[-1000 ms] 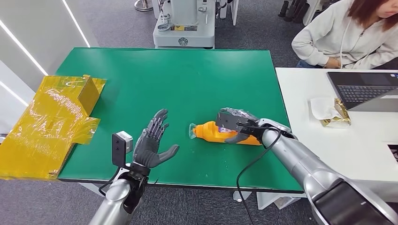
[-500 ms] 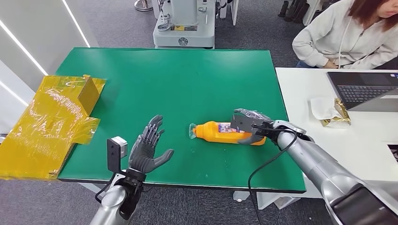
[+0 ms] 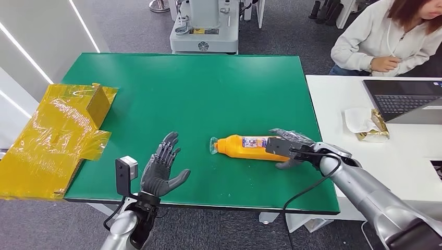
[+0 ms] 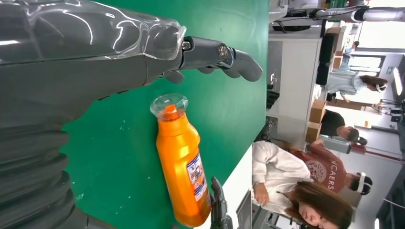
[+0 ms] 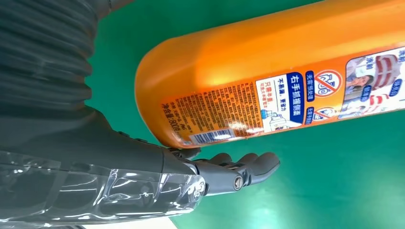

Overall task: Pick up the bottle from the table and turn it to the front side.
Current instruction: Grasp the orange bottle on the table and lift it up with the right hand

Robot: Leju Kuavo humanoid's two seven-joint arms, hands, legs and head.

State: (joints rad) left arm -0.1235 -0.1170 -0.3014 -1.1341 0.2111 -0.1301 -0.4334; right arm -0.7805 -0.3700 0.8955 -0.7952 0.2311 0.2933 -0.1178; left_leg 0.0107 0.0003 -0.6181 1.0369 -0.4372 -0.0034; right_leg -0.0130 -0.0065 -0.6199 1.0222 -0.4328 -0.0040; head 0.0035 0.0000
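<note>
Bottle point(image 3: 249, 147) flat, near table point(image 3: 208, 88) front edge

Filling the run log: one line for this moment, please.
bottle: lying on table | right hand: open at its base | left hand: open, apart

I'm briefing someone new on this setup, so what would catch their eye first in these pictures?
The orange bottle lying on its side on the green table, cap toward the robot's left. The right hand sits at its base end, and the left hand hangs open near the front edge. A box wrapped in yellow film sits at the table's left side.
</note>
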